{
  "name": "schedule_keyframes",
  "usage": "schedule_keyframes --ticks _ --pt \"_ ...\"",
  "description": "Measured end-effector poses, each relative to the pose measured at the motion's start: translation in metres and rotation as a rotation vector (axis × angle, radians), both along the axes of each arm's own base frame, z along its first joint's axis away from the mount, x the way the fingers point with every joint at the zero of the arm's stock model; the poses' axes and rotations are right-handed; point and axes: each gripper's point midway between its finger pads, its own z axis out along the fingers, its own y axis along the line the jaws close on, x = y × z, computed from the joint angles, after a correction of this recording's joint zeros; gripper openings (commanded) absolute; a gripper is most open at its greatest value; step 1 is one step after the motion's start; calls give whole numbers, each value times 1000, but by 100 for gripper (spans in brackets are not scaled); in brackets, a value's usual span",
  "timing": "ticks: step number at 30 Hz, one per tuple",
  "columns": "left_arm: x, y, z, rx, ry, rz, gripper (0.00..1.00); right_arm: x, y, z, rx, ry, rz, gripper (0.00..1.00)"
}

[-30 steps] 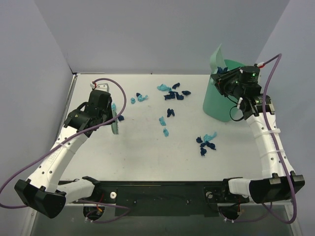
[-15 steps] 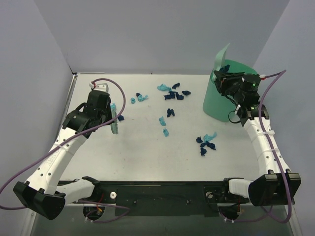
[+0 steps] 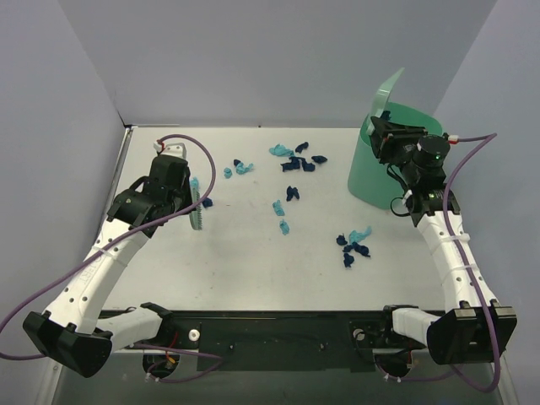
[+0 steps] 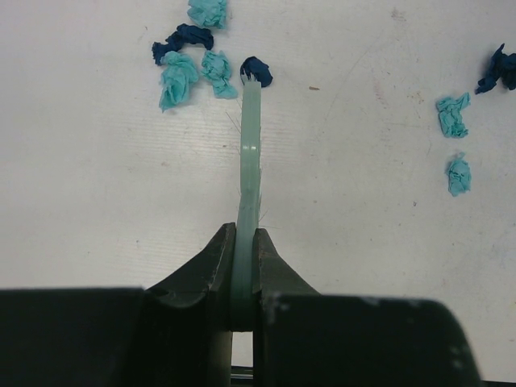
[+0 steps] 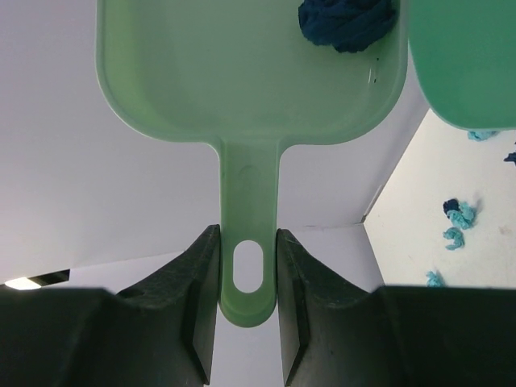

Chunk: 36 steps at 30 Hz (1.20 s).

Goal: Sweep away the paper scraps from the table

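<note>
**Top view.** The table (image 3: 253, 270), a flat, matte white slab with a thin metal rim, is carrying the scraps (image 3: 297, 162): small crumpled paper wads, some light teal and some dark navy. Positions are given from the bin (image 3: 369, 173), a smooth green plastic tub with a curved wall.
- The largest cluster of scraps is lying just left of the bin.
- A second cluster is lying near the bin, on the side toward the arm bases.
- A few single wads are lying farther left of the bin.
- The last few are lying well left of it, beside the brush (image 4: 251, 137).

**Left wrist view.** The left end effector (image 4: 246, 242) is pinching the brush, its black fingers pressing on both faces of the thin, pale green plastic back. Only this view is showing the brush edge-on, with fine whitish bristles showing along it and a navy wad sitting at its far tip.

**Right wrist view.** The right end effector (image 5: 248, 242) is clamping the flat handle of the dustpan (image 5: 250, 72), with the handle's oval hanging hole sitting between the fingers. This view is showing one navy scrap (image 5: 347, 20) lying inside the glossy, rounded pale green scoop, on the side nearest the bin. The top view is showing that the dustpan is being held tilted above the bin's far rim.
</note>
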Motion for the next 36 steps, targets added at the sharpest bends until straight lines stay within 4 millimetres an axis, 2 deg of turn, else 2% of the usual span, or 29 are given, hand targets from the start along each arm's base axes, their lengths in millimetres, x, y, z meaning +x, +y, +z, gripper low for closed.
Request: schedule_keyframes --ticks 4,11,17,21,23,26,29,32,36 --pt "0 0 0 0 0 -1 0 0 0 1 24 -16 -5 0" --pt "0 0 0 1 0 -1 0 -2 -5 -19 82 12 -35 0" --pt "0 0 0 0 0 -2 0 -6 -6 -10 85 -12 -44 0" --pt "0 -2 -1 -6 4 -7 0 -7 0 2 -10 22 -17 0" --pt "0 -4 -1 -13 8 -14 0 -8 8 25 -99 8 17 0" --pt "1 -7 0 -22 12 -24 0 -16 35 59 -250 -27 110 0" --pt "4 -11 2 -30 13 -33 0 -26 64 71 -410 -34 217 0" --pt "8 -13 5 -34 10 -35 0 -35 90 57 -561 5 327 0" --pt "15 -13 15 -33 -12 -19 0 -55 120 9 -793 114 483 0"
